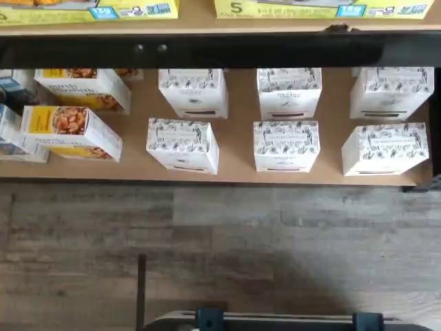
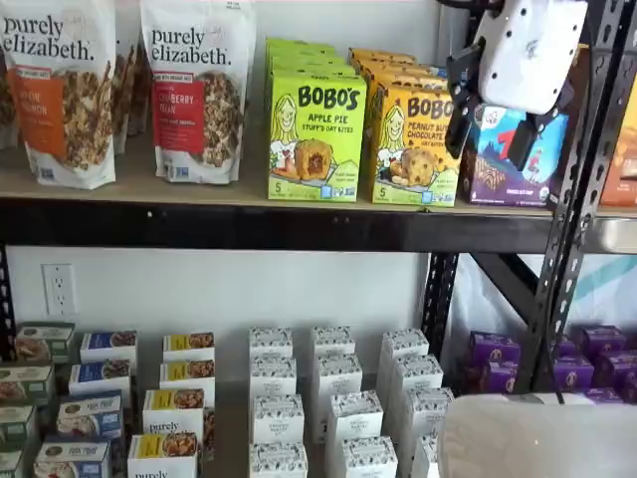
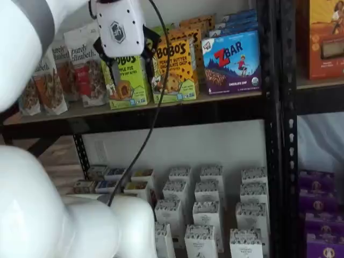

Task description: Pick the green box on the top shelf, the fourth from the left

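The green box (image 2: 317, 134) stands upright at the front of the top shelf (image 2: 249, 227), heading a row of like boxes, between a granola bag and the yellow-orange Bobo's box (image 2: 413, 144). My gripper (image 2: 495, 119) hangs in front of the shelf with no box in it; a gap shows between its black fingers (image 2: 461, 100). In one shelf view it is up and to the right of the green box, over the ZBar box. In a shelf view the gripper (image 3: 126, 59) covers the upper part of the green box (image 3: 129, 86). It touches nothing.
Purely Elizabeth granola bags (image 2: 194, 90) stand left of the green box, the blue ZBar box (image 3: 232, 59) to the right. White patterned boxes (image 1: 286, 145) and yellow ones (image 1: 69, 131) fill the lower shelf. A black upright (image 3: 271, 107) stands at the right. A cable (image 3: 153, 107) hangs from the gripper.
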Robot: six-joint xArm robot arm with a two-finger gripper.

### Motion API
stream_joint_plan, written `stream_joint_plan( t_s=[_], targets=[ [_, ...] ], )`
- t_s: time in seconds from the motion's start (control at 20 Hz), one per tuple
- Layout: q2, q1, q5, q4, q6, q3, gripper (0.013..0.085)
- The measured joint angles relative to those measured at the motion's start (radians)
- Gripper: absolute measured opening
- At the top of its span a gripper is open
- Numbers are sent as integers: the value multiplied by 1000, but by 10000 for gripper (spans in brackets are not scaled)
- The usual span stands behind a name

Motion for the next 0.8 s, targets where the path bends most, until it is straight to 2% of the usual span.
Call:
stream_joint_plan(
  t_s=[0.2,0.5,0.65,0.8],
  targets=[
    [5,30,-24,-5,25,1,850],
    [26,143,-84,-65,118,-6,850],
    [55,187,-115,-77,158,-21,850],
    [86,213,-142,-77,182,-37,850]
  ],
)
